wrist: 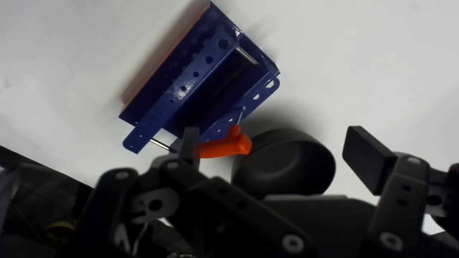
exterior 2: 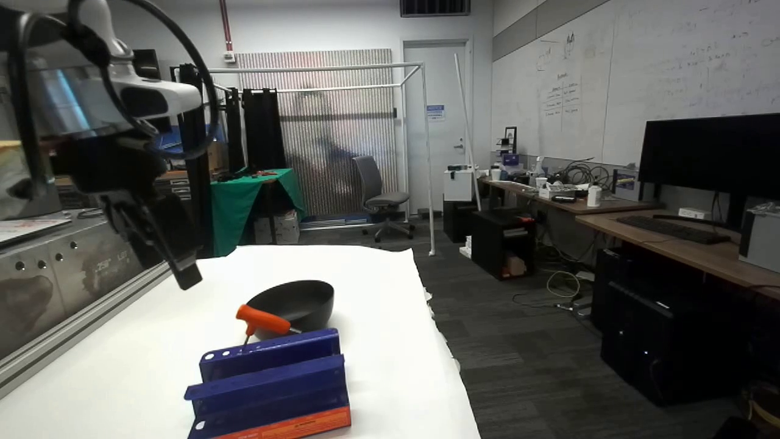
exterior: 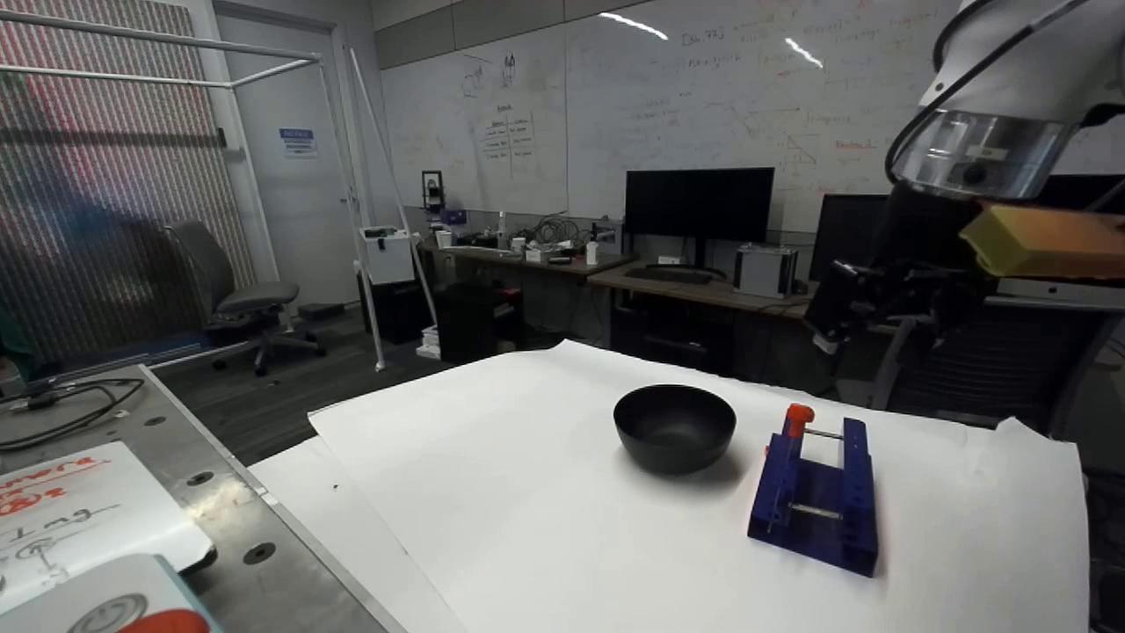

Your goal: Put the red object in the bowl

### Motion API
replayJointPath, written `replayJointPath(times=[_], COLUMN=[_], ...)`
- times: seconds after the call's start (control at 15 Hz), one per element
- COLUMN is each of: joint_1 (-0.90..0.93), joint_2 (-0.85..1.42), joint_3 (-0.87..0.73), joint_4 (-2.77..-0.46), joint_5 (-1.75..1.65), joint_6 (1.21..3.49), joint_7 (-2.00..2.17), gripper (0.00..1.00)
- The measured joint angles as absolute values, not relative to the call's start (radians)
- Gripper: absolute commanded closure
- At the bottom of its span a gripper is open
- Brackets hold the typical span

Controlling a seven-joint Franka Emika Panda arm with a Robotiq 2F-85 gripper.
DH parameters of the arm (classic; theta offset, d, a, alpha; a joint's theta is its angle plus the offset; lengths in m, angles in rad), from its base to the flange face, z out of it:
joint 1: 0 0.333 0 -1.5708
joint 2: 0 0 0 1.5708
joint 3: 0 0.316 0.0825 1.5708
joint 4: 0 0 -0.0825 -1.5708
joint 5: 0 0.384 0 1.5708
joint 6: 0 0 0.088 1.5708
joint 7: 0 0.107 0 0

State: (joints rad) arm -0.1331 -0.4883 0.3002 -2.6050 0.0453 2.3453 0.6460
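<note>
The red object is a small red-orange handle on a thin metal shaft (exterior: 799, 418); it also shows in an exterior view (exterior 2: 263, 319) and in the wrist view (wrist: 229, 145). Its shaft stands in a hole of the dark blue metal block (exterior: 822, 492). The round black bowl (exterior: 675, 453) sits upright beside the block and looks empty; it also shows in the wrist view (wrist: 287, 165). My gripper (wrist: 278, 154) is open, with nothing between its fingers, high above the table. In the wrist view its left finger covers one end of the handle. The gripper shows in an exterior view (exterior 2: 187, 277).
White paper (exterior: 492, 457) covers the table under the bowl and block. A metal table (exterior: 237, 536) with a white board (exterior: 79, 510) adjoins it. A desk with a monitor (exterior: 700, 204) stands behind. A yellow-orange piece (exterior: 1046, 242) is at the arm's wrist.
</note>
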Motion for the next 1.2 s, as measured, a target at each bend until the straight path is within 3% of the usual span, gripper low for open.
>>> replayJointPath(times=[0.6,1.2], joint_1=[-0.133,-0.130], joint_2=[-0.391,-0.114], joint_3=[0.254,0.092], joint_4=[-2.569,-2.368], joint_5=[0.032,0.176], joint_6=[2.347,2.315], joint_7=[0.784,0.894], gripper=[0.00,0.00])
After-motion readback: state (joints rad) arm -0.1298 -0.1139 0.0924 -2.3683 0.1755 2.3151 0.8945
